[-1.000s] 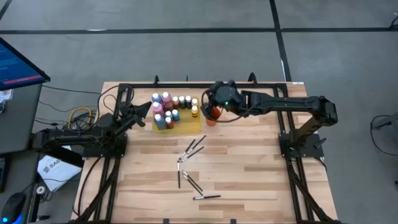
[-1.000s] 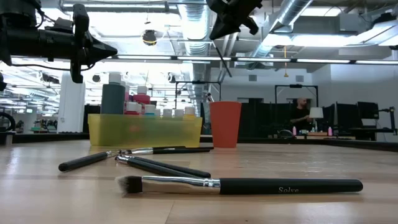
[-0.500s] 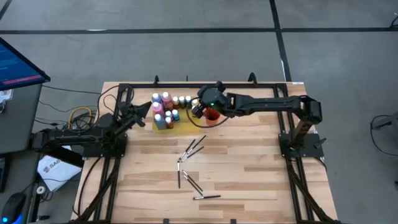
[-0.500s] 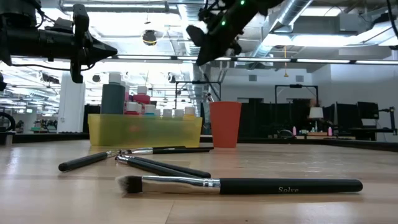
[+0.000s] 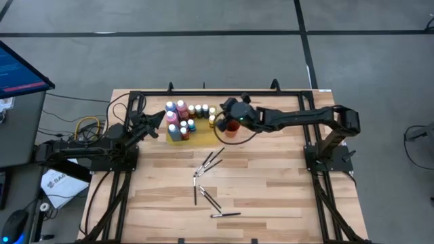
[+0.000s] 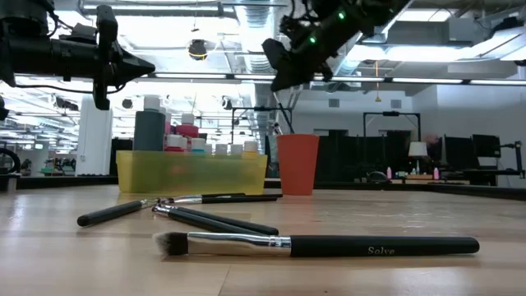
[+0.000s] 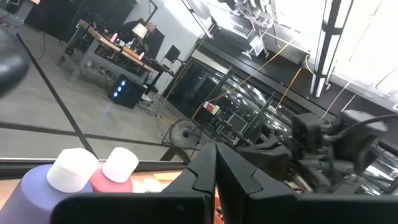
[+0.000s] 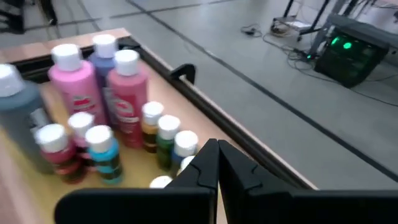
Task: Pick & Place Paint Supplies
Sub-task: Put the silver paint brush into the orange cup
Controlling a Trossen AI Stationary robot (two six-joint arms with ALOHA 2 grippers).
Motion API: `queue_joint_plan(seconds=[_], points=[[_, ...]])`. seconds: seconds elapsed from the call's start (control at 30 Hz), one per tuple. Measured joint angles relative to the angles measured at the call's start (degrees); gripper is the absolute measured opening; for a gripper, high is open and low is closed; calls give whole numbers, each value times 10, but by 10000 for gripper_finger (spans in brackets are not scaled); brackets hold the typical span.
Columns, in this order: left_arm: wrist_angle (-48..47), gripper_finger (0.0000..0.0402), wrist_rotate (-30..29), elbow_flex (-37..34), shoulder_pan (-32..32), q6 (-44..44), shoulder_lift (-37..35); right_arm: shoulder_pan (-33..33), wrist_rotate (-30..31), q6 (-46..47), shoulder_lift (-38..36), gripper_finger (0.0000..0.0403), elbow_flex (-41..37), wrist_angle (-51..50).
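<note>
Right gripper (image 5: 224, 120) hangs in the air above the red cup (image 5: 232, 128), at the far side of the tabletop (image 5: 271, 190); fingers (image 8: 208, 163) closed on a thin brush. In the low view the gripper (image 6: 278, 70) sits well above the cup (image 6: 297, 164) rim, tilted toward the bottles.

Left gripper (image 5: 161, 118) waits near the tabletop's far left corner, just beside the bottle cluster; fingers (image 7: 211, 168) pressed together, empty.

Paint bottles (image 5: 184, 119): grouped upright in the yellow bin (image 5: 203, 137), just left of the cup. Taller pink and blue ones with pale caps stand at the left of the group, smaller ones in a row toward the cup. Right wrist view shows them close below: pink bottles (image 8: 127, 99), a dark blue-grey one, small ones with white caps. In the low view the group (image 6: 185, 140) rises behind a yellow translucent edge.

Other brushes: scattered flat on the middle of the tabletop, well apart from both grippers. One pair lies crossed near the centre, others nearer the front edge. In the low view the nearest brush (image 6: 320, 243) lies sideways, bristles pointing left.
</note>
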Motion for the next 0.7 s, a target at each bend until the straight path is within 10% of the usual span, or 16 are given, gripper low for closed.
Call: queue_joint_plan(seconds=[0.33, 0.7], points=[[0, 1, 0, 0, 0, 0, 0, -1, -30, -19, -24, 0, -149, 226], [0, 1, 0, 0, 0, 0, 0, -1, -30, -41, -30, 28, -159, 218]])
